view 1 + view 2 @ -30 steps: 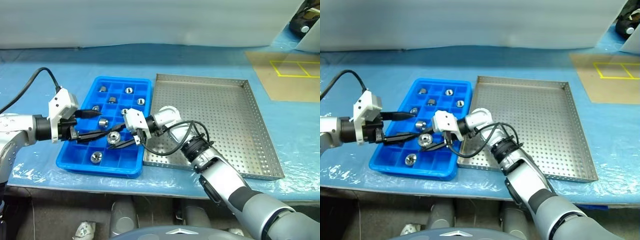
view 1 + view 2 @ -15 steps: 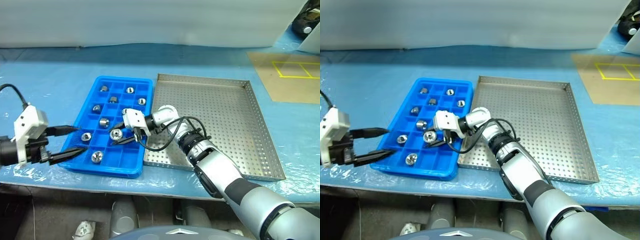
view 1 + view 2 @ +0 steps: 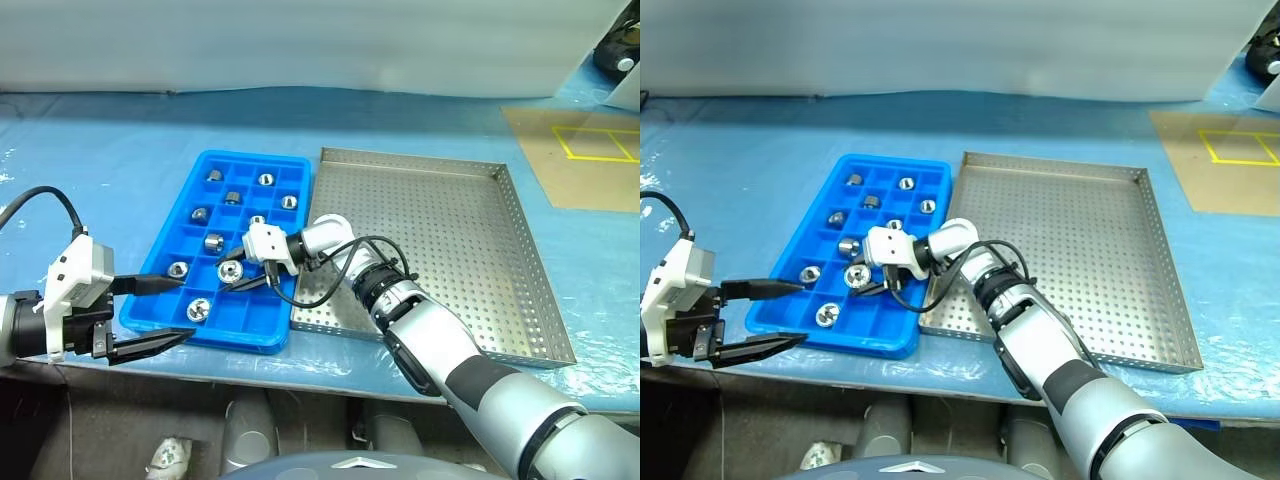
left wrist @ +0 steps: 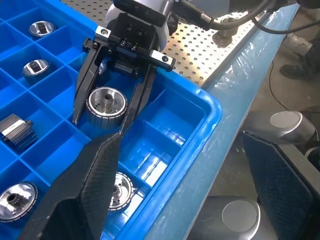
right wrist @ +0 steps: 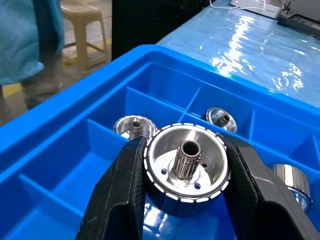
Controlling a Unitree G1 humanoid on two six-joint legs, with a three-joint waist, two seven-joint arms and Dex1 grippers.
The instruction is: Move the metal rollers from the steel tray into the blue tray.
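Note:
My right gripper [image 3: 233, 274] is shut on a metal roller [image 5: 186, 167], a shiny ribbed cylinder with a dark centre hole. It holds the roller low over a front-middle compartment of the blue tray [image 3: 262, 343]. Several more metal rollers, one of them [image 3: 213, 241], lie in separate compartments. Off the tray's front-left corner my left gripper [image 3: 188, 308] stands open with nothing between its fingers. The left wrist view looks across the tray at the held roller [image 4: 106, 104]. To the right, the steel tray [image 3: 440, 250] rests against the blue tray.
Both trays lie on a table under a blue plastic sheet, close to its front edge [image 3: 330, 372]. A brown board with yellow tape lines [image 3: 580, 150] lies at the back right. A plastic stool [image 5: 82, 30] stands on the floor beyond the table.
My left gripper has drawn back, still open, from over the blue tray to its front-left corner. The right gripper still holds the roller over the same part of the tray.

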